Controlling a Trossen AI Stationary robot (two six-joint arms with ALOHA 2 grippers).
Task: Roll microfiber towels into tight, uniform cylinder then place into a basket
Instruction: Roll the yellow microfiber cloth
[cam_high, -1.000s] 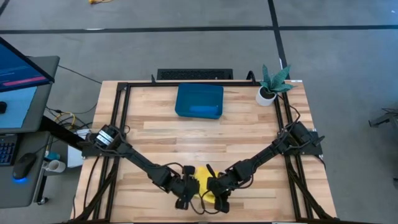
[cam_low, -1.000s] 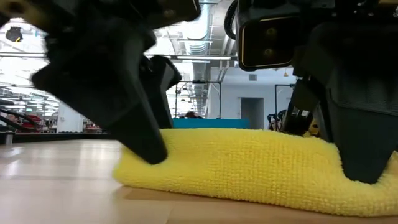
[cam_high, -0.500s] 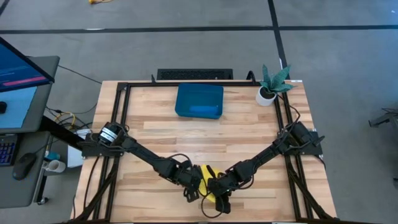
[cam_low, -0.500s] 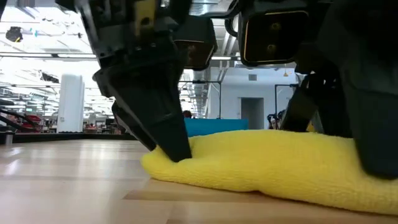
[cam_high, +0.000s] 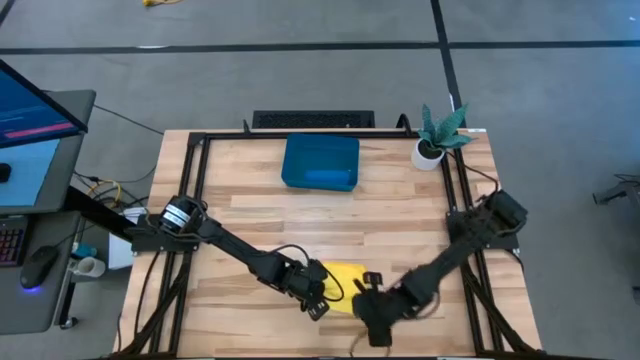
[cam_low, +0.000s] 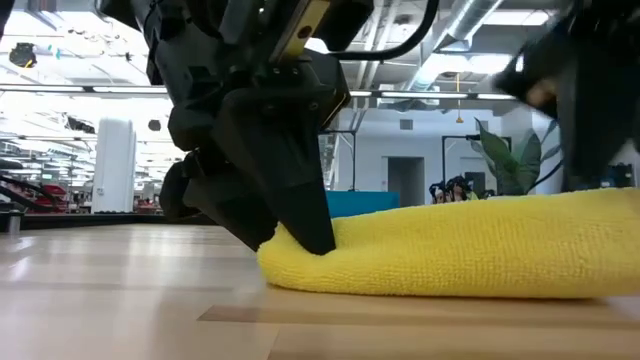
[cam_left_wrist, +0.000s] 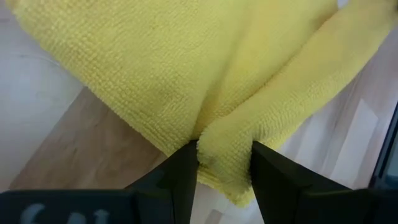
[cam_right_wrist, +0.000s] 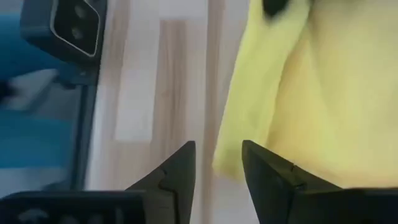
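A wooden table (cam_high: 400, 205) bears yellow towel (cam_high: 345, 275), teal basket (cam_high: 320, 161), plant pot (cam_high: 428, 153)

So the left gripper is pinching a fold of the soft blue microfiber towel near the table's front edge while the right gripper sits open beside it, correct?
Not quite: the towel is bright yellow, not blue. The left wrist view shows the left gripper pinching a fold of the soft yellow microfiber towel. The rest holds: in the right wrist view the right gripper is open beside it.
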